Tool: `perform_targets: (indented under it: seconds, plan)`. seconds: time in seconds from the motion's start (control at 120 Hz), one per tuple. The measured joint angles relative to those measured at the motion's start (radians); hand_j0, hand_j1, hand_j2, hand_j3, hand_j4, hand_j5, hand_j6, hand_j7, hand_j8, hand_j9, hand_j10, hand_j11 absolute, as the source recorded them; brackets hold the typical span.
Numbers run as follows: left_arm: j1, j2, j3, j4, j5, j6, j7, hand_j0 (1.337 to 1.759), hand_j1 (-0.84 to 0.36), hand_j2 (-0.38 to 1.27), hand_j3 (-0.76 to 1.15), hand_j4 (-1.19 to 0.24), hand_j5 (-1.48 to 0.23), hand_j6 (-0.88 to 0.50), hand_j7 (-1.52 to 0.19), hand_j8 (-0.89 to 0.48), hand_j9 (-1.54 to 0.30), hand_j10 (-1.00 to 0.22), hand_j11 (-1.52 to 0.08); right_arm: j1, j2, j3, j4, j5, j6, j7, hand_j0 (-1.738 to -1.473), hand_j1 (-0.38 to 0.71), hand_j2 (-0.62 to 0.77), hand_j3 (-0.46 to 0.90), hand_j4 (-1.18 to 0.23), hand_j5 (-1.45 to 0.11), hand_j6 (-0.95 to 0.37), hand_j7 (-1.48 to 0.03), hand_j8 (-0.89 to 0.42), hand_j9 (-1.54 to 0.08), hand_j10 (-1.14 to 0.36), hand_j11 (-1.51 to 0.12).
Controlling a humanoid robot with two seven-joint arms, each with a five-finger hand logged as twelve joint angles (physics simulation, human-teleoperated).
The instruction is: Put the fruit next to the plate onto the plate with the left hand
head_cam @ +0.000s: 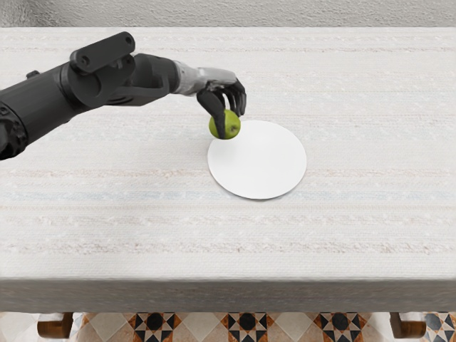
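A small green fruit [224,126] is at the upper left rim of the round white plate [263,164], which lies flat on the table. My left hand [226,107] reaches in from the left and its dark fingers [214,104] curl over the fruit from above, shut on it. I cannot tell whether the fruit touches the plate or hangs just above its edge. The right arm does not show.
The pale striped table [107,214] spreads wide around the plate, with its front edge [228,285] near the bottom. Patterned floor tiles and chair parts show below the edge.
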State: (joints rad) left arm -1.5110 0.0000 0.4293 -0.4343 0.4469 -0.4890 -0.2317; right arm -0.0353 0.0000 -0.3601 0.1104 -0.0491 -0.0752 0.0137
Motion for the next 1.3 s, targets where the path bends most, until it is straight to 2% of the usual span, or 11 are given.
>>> perform_targets:
  seconds: [0.242, 0.558, 0.75, 0.892, 1.017, 1.2, 1.3]
  plan:
    - [0.013, 0.0, -0.057, -0.059, 0.001, 0.001, 0.0, 1.654, -0.42, 0.84, 0.0, -0.74, -1.09, -0.54, -1.08, -0.35, -1.04, -0.45, -1.04, 0.0, 0.0, 0.0, 0.0, 0.0, 0.0, 0.0, -1.658, -0.35, 0.0, 0.0, 0.0, 0.0, 0.0, 0.0, 0.0, 0.0, 0.0, 0.0]
    - [0.018, 0.0, -0.068, -0.087, -0.002, 0.033, 0.002, 1.656, -0.36, 0.71, 0.0, -0.67, -0.92, -0.62, -0.92, -0.44, -0.9, -0.49, -0.9, 0.0, 0.0, 0.0, 0.0, 0.0, 0.0, 0.0, -1.658, -0.35, 0.0, 0.0, 0.0, 0.0, 0.0, 0.0, 0.0, 0.0, 0.0, 0.0]
    - [0.046, 0.0, -0.07, -0.102, -0.013, 0.116, 0.002, 1.657, -0.25, 0.38, 0.0, -0.54, -0.72, -0.52, -0.72, -0.43, -0.71, -0.47, -0.71, 0.0, 0.0, 0.0, 0.0, 0.0, 0.0, 0.0, -1.658, -0.35, 0.0, 0.0, 0.0, 0.0, 0.0, 0.0, 0.0, 0.0, 0.0, 0.0]
    - [0.047, 0.0, -0.074, -0.103, -0.015, 0.133, 0.001, 1.658, -0.2, 0.23, 0.0, -0.48, -0.63, -0.47, -0.63, -0.42, -0.63, -0.44, -0.63, 0.0, 0.0, 0.0, 0.0, 0.0, 0.0, 0.0, -1.658, -0.35, 0.0, 0.0, 0.0, 0.0, 0.0, 0.0, 0.0, 0.0, 0.0, 0.0]
    - [0.078, 0.0, -0.131, -0.087, -0.017, 0.167, -0.004, 1.658, 0.0, 0.14, 0.0, -0.3, -0.4, -0.3, -0.4, -0.27, -0.4, -0.28, -0.4, 0.0, 0.0, 0.0, 0.0, 0.0, 0.0, 0.0, -1.658, -0.35, 0.0, 0.0, 0.0, 0.0, 0.0, 0.0, 0.0, 0.0, 0.0, 0.0]
    - [0.135, 0.0, -0.249, -0.045, -0.02, 0.186, -0.05, 1.658, 0.19, 0.06, 0.0, -0.14, -0.18, -0.13, -0.18, -0.12, -0.18, -0.13, -0.18, 0.0, 0.0, 0.0, 0.0, 0.0, 0.0, 0.0, -1.658, -0.35, 0.0, 0.0, 0.0, 0.0, 0.0, 0.0, 0.0, 0.0, 0.0, 0.0]
    - [0.168, 0.0, -0.277, -0.017, -0.02, 0.188, -0.109, 1.658, 0.25, 0.04, 0.0, -0.09, -0.12, -0.09, -0.12, -0.08, -0.12, -0.08, -0.12, 0.0, 0.0, 0.0, 0.0, 0.0, 0.0, 0.0, -1.658, -0.35, 0.0, 0.0, 0.0, 0.0, 0.0, 0.0, 0.0, 0.0, 0.0, 0.0]
